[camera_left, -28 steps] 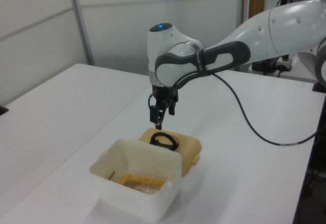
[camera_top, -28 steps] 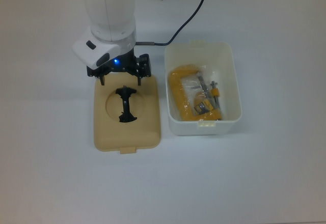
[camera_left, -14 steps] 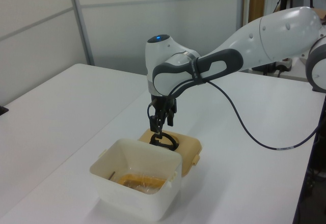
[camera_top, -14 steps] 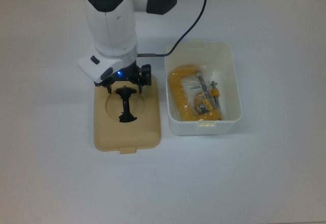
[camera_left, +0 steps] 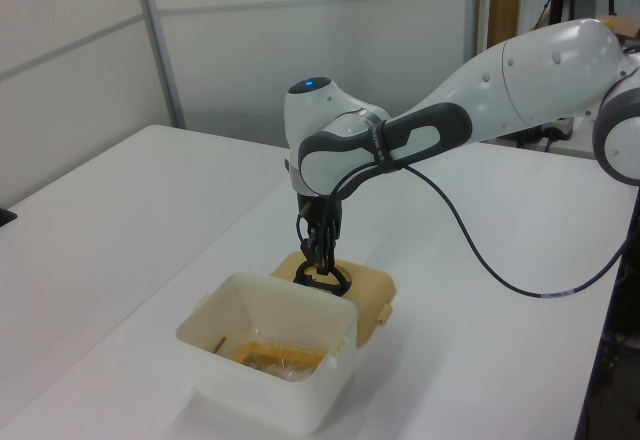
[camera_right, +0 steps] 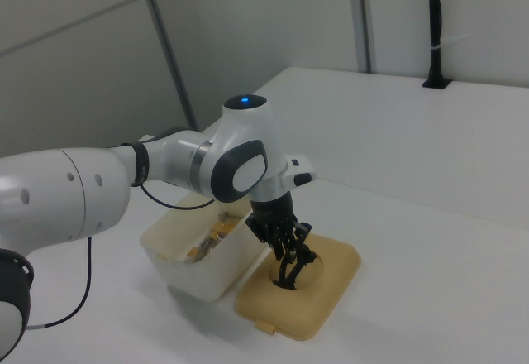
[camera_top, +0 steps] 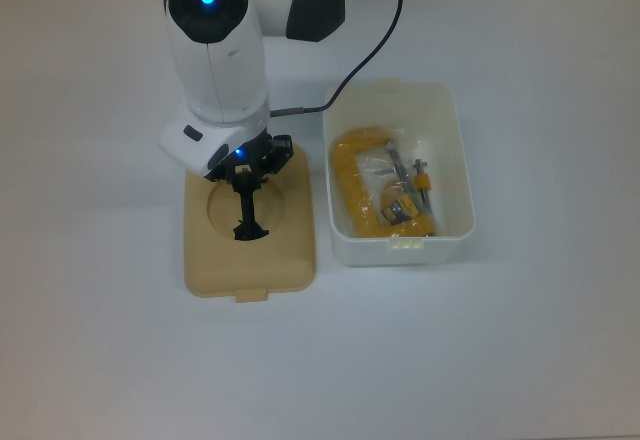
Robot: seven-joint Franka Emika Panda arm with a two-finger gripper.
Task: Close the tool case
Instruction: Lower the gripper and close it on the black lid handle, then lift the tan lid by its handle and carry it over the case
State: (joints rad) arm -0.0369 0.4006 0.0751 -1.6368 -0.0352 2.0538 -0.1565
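Lid (camera_top: pixel 250 245) lies flat on surface (camera_top: pixel 500 340) just beside open white case (camera_top: pixel 447 160) | tool (camera_top: pixel 247 172) straddles black handle (camera_top: pixel 246 212), finger spread: cannot tell | you centre on handle, pinch firmly, lift level.

white table (camera_top: pixel 520 340), two things flat on it: tan lid (camera_top: pixel 250 255) right under jaws, open white box (camera_top: pixel 398 172) just beside lid, off to top view's right of jaws, barely apart
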